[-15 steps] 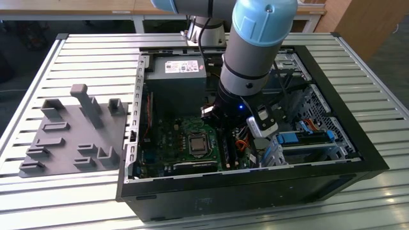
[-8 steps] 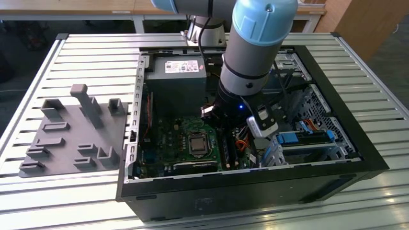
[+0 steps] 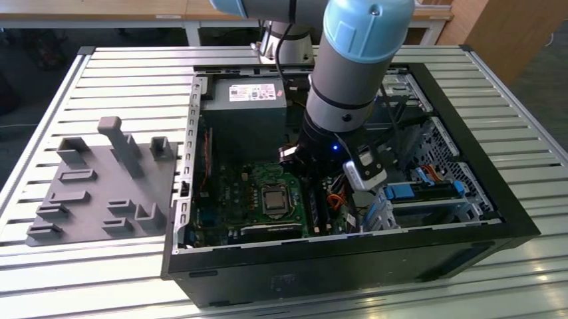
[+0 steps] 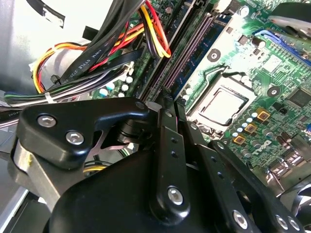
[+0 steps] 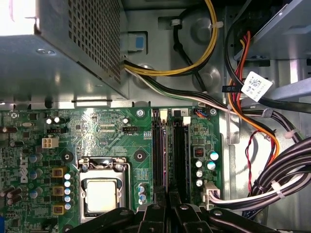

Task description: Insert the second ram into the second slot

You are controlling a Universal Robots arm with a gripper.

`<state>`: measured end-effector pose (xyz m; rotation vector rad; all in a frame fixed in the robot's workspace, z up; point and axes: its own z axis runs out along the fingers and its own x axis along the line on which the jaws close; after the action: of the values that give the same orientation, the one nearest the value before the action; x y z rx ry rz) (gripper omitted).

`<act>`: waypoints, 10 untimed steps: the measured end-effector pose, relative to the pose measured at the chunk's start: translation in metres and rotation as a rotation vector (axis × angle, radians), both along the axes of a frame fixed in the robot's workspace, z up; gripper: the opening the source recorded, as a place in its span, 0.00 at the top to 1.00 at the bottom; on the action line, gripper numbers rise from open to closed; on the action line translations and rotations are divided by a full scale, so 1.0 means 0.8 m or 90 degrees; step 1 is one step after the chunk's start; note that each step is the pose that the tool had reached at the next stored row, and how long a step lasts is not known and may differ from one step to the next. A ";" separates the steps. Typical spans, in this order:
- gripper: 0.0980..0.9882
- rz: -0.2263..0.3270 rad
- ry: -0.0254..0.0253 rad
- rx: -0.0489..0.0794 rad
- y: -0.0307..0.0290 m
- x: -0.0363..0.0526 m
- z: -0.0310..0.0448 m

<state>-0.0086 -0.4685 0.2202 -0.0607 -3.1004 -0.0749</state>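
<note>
1. The hand is down inside the open computer case, low over the motherboard, directly above the memory slots that lie just beside the processor socket.
2. In both wrist views the fingers stand close together, almost meeting, their tips right at the near end of the slots. Whether they pinch the second ram, or whether anything sits between them at all, I cannot tell.
3. In the first wrist view one slot beside the socket seems filled by a dark strip, possibly a stick already seated, though this is uncertain.
4. By judgement, a memory stick is light, thin and stiff but fragile: it should be held by its long edges, away from chips and contacts, and kept upright and square to the slot, since tilted pressure could bend it or miss the latches.
5. Bundled cables lie on the far side of the slots from the socket, near the hand.
</note>
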 end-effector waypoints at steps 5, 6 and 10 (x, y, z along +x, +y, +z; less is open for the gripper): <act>0.96 0.000 0.0000 0.001 0.0000 0.000 0.0006; 0.96 0.001 0.0000 0.001 0.0001 0.001 0.0006; 0.96 0.003 0.0000 0.001 0.0001 0.001 0.0003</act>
<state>-0.0081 -0.4684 0.2205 -0.0529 -3.1002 -0.0783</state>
